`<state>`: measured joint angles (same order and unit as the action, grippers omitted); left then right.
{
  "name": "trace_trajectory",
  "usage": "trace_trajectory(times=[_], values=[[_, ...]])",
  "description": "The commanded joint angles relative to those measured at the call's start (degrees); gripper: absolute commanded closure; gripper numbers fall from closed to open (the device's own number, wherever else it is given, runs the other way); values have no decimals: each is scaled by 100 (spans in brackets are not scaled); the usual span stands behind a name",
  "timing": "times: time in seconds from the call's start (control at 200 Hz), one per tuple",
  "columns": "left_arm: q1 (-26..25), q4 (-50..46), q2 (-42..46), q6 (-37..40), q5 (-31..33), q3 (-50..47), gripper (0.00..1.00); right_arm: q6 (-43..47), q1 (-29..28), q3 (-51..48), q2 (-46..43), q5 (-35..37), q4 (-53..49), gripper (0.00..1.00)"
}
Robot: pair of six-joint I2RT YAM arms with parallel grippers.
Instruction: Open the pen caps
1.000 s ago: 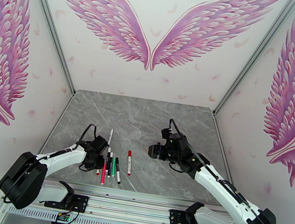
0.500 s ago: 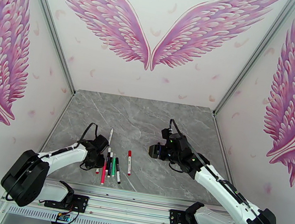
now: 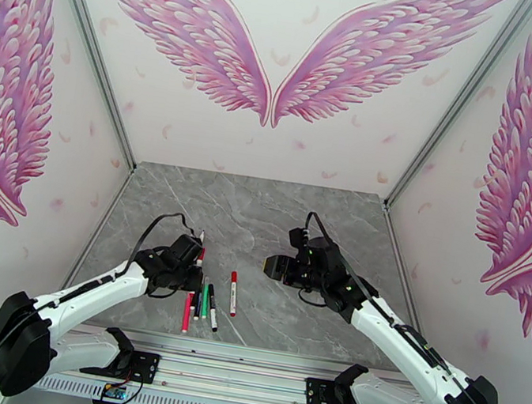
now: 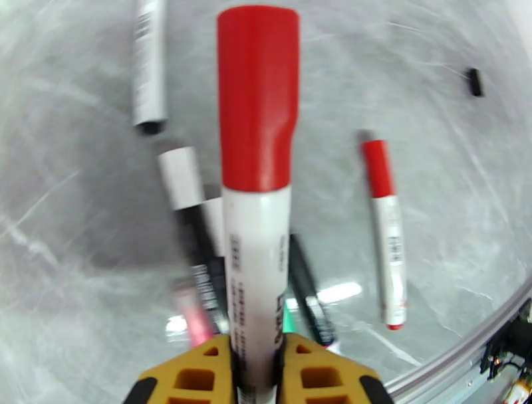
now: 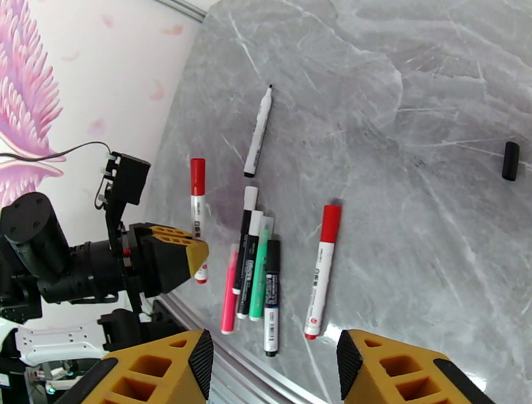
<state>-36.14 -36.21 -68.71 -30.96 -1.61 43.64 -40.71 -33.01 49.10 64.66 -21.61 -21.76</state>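
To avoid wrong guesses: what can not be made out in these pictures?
Left wrist view: the lying pens beneath the held red pen are blurred and partly covered by it; cap colours unsure.
Same view: its rear end is cut off by the bottom edge, between the fingers of the left gripper.
Right wrist view: the black piece near the right edge is too small to name.

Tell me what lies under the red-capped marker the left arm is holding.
A cluster of slim markers lying on the grey marble tabletop, black, pink and green parts showing. The red-capped marker hides the cluster's middle.
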Motion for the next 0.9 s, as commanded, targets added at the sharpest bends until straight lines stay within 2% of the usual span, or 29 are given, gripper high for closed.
trace_trajectory(times=[0.0,0.275,0.55,0.895], values=[[-184,703,22,296,-561,141,88,-275,82,-4,104,-226,299,47],[-728,1565,-364,573,-1325,277,87,-353,270,51,392,-586,522,51],[-1032,1906,-644,679,-1640,419,87,-301,313,210,801,-1072,769,52],[-1233,2091,-770,644,-1904,629,88,-324,313,273,1273,-1318,1085,51]])
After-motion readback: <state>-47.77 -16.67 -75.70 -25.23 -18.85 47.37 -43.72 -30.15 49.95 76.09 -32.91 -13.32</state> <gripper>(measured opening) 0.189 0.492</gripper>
